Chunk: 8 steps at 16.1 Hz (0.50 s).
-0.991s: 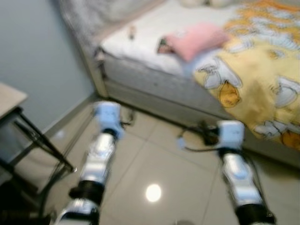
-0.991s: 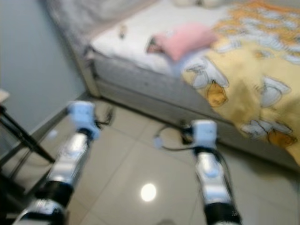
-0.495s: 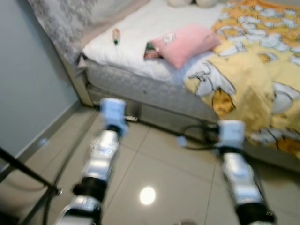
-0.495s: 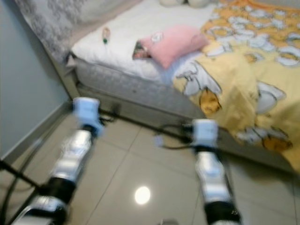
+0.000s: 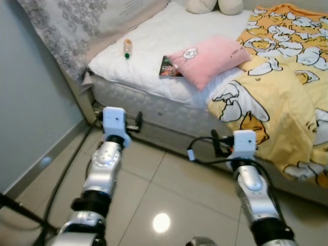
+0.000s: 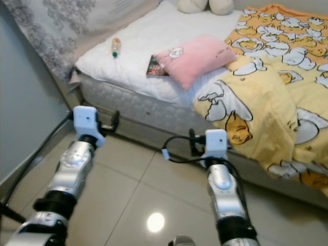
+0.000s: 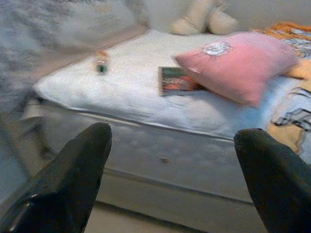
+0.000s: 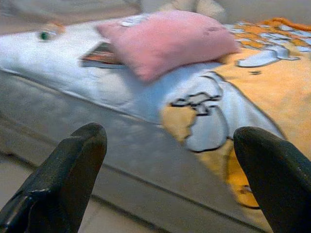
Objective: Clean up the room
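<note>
A bed (image 5: 154,31) with a white sheet stands ahead of me. On it lie a small bottle with a green cap (image 5: 126,48), a book (image 5: 167,67) and a pink pillow (image 5: 210,53) that partly covers the book. A yellow blanket with egg cartoons (image 5: 277,87) hangs over the bed's right side. Both arms reach forward over the floor, short of the mattress edge. My left gripper (image 7: 172,133) is open and holds nothing, facing the bottle (image 7: 101,62) and the book (image 7: 177,80). My right gripper (image 8: 170,133) is open and holds nothing, facing the pillow (image 8: 167,41).
A cream plush toy (image 5: 215,5) sits at the head of the bed. Grey patterned fabric (image 5: 77,25) drapes the bed's left end beside the blue-grey wall (image 5: 25,102). A black cable (image 5: 61,174) hangs from my left gripper above the tiled floor, and a dark stand leg (image 5: 20,211) crosses the lower left.
The camera has come closer to the bed and turned right; the small table at the left has left the picture. The blur is gone. Both arms keep the same pose.
</note>
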Motion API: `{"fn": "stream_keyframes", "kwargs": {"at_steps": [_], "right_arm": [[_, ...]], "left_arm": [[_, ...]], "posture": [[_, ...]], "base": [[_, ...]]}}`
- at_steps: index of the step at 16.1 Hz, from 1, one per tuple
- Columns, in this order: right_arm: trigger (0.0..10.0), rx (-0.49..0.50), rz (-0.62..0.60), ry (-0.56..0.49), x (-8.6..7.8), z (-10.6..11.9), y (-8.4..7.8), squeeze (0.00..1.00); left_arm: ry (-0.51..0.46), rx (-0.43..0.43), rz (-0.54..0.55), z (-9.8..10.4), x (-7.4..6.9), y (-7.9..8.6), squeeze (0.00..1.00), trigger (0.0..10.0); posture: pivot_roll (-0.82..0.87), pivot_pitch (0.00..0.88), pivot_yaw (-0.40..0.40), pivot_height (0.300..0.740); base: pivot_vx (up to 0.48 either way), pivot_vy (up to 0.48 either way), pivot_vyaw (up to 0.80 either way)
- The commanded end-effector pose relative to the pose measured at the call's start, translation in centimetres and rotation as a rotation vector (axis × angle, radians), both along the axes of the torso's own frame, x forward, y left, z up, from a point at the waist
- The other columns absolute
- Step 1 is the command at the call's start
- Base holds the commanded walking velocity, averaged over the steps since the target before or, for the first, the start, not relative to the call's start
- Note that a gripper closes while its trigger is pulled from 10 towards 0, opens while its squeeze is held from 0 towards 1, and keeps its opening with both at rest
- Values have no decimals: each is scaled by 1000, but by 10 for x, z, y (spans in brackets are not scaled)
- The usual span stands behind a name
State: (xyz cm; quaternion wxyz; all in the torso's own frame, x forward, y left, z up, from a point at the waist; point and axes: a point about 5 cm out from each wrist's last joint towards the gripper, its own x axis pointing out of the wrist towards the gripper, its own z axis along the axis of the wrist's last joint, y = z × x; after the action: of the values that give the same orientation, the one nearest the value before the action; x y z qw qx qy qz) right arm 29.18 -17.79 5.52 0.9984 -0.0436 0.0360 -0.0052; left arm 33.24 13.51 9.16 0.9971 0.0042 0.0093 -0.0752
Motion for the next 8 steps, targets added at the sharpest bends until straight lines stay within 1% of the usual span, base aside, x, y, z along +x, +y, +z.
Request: {"fn": "stream_keyframes", "kwargs": {"at_steps": [1,2,3,4,6,7,8], "right_arm": [[10000,6,6,-10,2,3,4,0],[10000,6,6,-10,2,3,4,0],[10000,38,-12,-5,0,1,4,0],[10000,106,-61,5,-2,-1,-1,0],[10000,94,-81,3,-5,-1,-8,0],[10000,39,-51,-14,-11,1,-10,0],[10000,22,-26,-8,-18,0,-11,0]], "left_arm": [[-7,20,19,4,4,10,0,10000],[-7,20,19,4,4,10,0,10000],[-7,7,30,4,4,12,0,10000],[-6,-29,55,4,4,16,0,10000],[-21,-62,75,4,1,25,0,10000],[-28,-45,46,1,-8,29,0,10000],[-18,-35,21,-4,-15,31,0,10000]], "posture": [[-144,0,52,740],[-144,0,52,740],[-145,0,52,740],[-147,0,53,740],[-147,0,53,740],[-153,0,54,740],[-151,0,55,740]], "base": [[458,0,0],[458,0,0],[458,0,0],[458,0,0],[458,0,0],[431,0,0],[390,240,0]]}}
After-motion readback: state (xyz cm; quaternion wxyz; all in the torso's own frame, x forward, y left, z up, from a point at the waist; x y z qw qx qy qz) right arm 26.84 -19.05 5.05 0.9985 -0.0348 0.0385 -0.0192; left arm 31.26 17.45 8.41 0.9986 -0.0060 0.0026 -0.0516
